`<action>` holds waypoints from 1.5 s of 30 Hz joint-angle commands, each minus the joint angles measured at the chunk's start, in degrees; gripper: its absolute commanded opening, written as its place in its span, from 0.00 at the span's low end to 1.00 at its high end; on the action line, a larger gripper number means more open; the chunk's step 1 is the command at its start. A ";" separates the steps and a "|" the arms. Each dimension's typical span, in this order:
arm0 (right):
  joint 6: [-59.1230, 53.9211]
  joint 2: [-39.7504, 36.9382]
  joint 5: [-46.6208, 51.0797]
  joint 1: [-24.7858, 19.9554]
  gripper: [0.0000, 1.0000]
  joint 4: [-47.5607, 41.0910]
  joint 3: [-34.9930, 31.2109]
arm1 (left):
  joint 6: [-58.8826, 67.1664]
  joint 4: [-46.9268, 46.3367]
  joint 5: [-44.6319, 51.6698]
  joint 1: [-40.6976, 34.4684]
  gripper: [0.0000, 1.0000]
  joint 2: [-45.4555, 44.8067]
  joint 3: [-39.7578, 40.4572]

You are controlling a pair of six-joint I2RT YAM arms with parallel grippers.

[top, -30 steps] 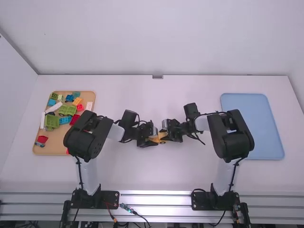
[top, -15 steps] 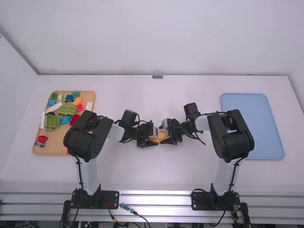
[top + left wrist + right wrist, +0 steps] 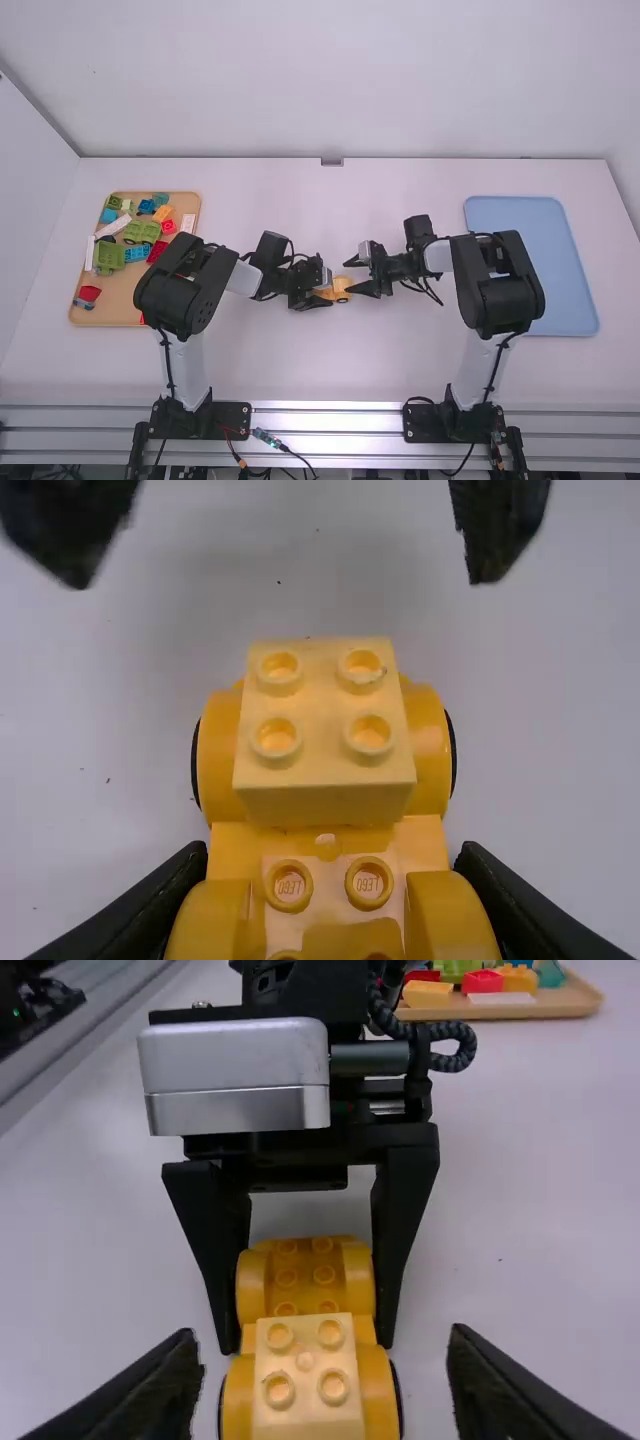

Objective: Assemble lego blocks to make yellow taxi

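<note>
My left gripper (image 3: 323, 298) is at the middle of the table, shut on the yellow car (image 3: 342, 290). In the left wrist view, the left gripper (image 3: 333, 900) clasps the car body (image 3: 328, 845) from both sides. A pale yellow four-stud block (image 3: 322, 720) sits on the car's wheeled end. Just to the right stands my right gripper (image 3: 353, 277), open. In the right wrist view, the right gripper (image 3: 322, 1355) has its fingers apart on either side of the pale block (image 3: 306, 1385), touching neither it nor the wheels.
A tan tray (image 3: 121, 310) of loose coloured blocks and green vehicle parts lies at the left. At the right lies a light blue tray (image 3: 532, 265). Bare white table (image 3: 330, 360) surrounds the car.
The right gripper has opened and backed off to the right, uncovering the pale block and the car's end. The left arm has kept still with the car in its hold.
</note>
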 commanded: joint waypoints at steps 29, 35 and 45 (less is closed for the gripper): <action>10.77 -0.52 9.27 4.87 0.00 15.01 -5.95 | 1.75 -1.73 -8.66 -0.22 0.13 3.06 -1.60; 10.84 -0.52 8.98 5.05 0.00 14.13 -6.16 | 0.72 -1.09 -9.20 -0.28 0.13 3.06 -1.73; 10.62 -0.52 17.00 6.05 0.00 12.63 -7.08 | 0.28 -1.22 -10.97 -0.26 0.10 3.06 -1.42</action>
